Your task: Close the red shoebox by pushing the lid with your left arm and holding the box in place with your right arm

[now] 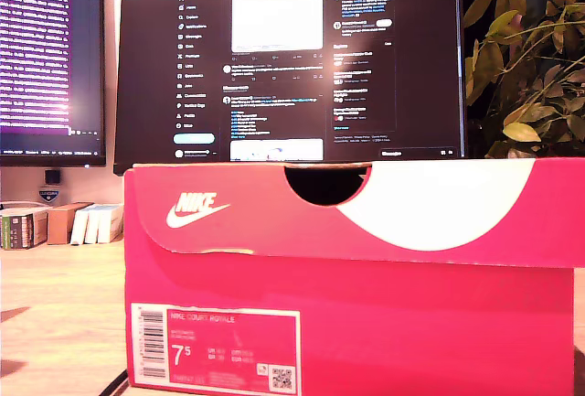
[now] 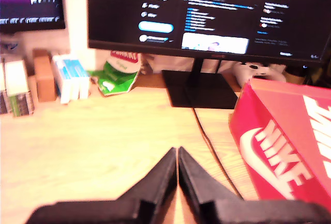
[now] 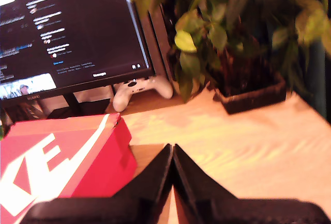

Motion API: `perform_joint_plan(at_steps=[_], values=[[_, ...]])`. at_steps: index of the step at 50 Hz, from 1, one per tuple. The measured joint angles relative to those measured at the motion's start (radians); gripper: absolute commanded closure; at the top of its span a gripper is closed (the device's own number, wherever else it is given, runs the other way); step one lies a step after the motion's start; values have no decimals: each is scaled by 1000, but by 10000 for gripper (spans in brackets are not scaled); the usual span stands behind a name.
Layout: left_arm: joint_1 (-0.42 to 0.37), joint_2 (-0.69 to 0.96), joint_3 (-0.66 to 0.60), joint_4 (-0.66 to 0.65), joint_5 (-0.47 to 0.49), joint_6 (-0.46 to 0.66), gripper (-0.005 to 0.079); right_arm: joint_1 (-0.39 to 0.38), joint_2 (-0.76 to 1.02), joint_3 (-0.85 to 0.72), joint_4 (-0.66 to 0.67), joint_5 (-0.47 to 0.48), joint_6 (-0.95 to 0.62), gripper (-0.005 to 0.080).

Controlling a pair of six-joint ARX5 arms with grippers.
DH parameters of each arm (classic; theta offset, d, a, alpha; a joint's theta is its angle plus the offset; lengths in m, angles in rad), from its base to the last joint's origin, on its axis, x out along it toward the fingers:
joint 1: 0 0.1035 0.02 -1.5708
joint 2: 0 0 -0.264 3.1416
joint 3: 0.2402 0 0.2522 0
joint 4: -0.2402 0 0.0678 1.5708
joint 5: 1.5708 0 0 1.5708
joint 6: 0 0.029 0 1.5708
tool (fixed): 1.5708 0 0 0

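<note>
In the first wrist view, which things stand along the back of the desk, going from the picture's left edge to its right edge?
Small boxes → blue-and-white cartons → green bag → black monitor stand → white game controller → red shoebox.

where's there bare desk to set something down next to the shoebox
Bare wood lies between the red shoebox and the small boxes, ahead of my first hand, and between the shoebox and the potted plant. Behind the box it is crowded: monitor stand, game controller.
</note>
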Motion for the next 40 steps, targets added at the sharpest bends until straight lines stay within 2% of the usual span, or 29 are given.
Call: perform_joint_plan(at_steps=[8,16,21,32,40], values=[[0,1,0,-61,-34,-14,761,0,0,0,-72,30,0,764],[0,-1,0,-58,-185,0,761,0,0,0,-128,179,0,764],[2,-21,0,-58,-216,31,761,0,0,0,-119,219,0,764],[2,-133,-36,-58,-217,83,761,0,-1,-2,-90,218,-72,764],[2,-217,-94,-85,-217,84,761,0,-45,-44,-60,172,-79,764]])
